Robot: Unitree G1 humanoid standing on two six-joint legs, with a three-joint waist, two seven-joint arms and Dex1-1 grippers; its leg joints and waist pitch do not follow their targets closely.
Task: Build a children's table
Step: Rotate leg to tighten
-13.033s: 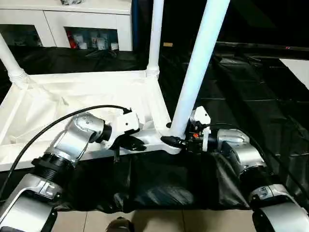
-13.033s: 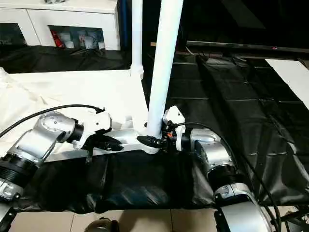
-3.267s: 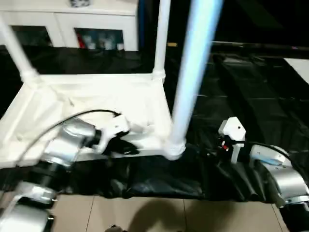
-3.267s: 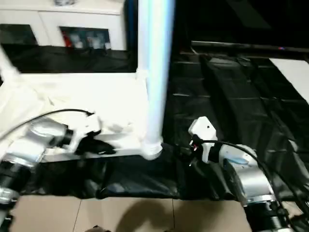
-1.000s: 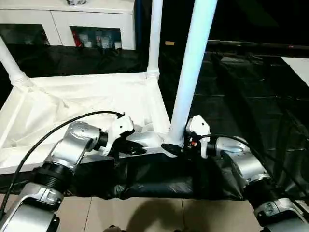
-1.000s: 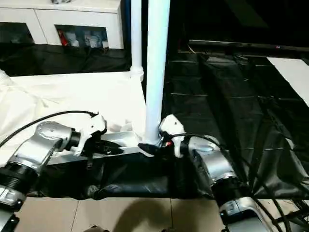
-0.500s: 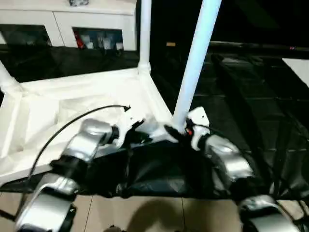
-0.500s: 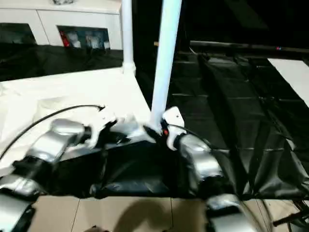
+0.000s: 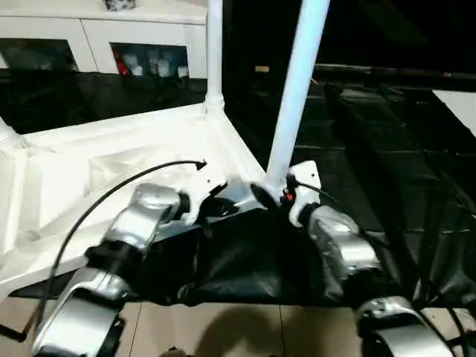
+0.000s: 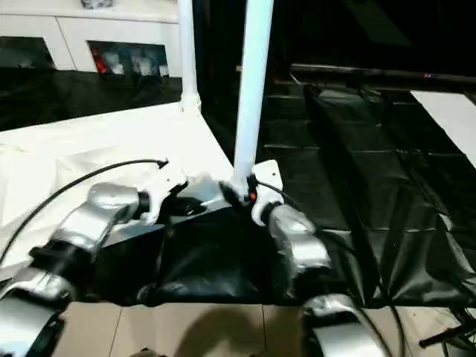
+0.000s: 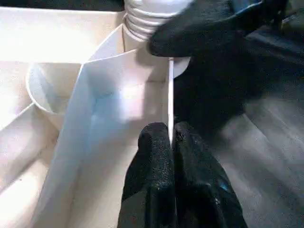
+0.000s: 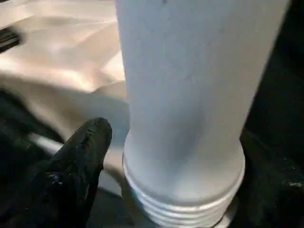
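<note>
Moved: tabletop (image 9: 111, 160) swung round.
Left pincer (image 11: 170, 142): clenched on rim.
Right pincer (image 9: 269, 195): fingers spread around the leg (image 9: 296, 89).
Advice: keep leg vertical.

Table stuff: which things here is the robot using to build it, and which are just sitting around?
For the job:
- white tabletop, upside down
- near leg
- far leg
- left gripper, pinching the tabletop's edge
- right gripper, at the near leg's base

Just sitting around:
- black cover
- white cabinet
</note>
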